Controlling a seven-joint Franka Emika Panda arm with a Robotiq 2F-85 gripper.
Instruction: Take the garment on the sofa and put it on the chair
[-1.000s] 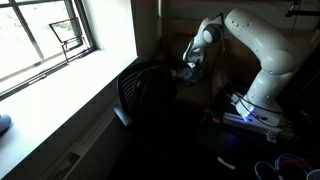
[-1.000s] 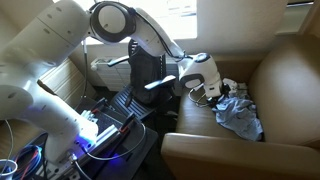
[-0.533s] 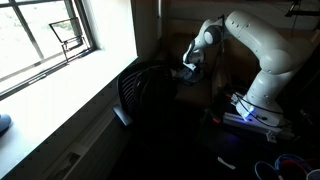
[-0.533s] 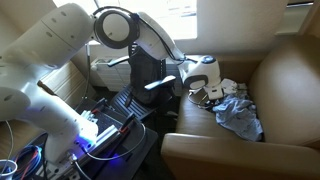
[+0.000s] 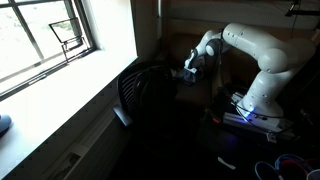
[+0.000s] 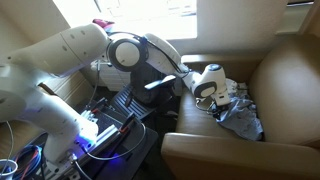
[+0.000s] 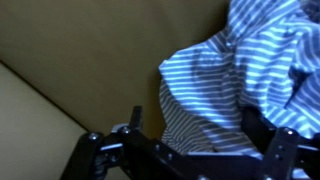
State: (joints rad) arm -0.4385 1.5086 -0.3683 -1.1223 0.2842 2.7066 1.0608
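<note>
Hovering low over the sofa (image 6: 290, 75) seat, hand (image 7: 190, 150) spread wide. Striped garment (image 7: 232, 80) lies crumpled on the cushion, partly between the fingers (image 7: 98, 146). Black chair (image 6: 140, 72) stands beside the sofa.

Dim room, one hard patch of daylight

In an exterior view the window (image 5: 45, 40) is blown out to white and its glare washes over the sill (image 5: 70, 100) below, while the chair (image 5: 150, 95) beside it sinks to a near-black shape and the floor is lost in shadow; the white arm (image 5: 262, 45) catches only a grey sheen, and a small blue lamp (image 5: 243, 118) glows at its base. In an exterior view the sofa (image 6: 285, 75) sits in softer, warmer light, with an overexposed strip at the top edge. The wrist view is soft all over: the striped garment (image 7: 225, 80) looks smeared, bluish and grainy, with dark shadow under its folds
</note>
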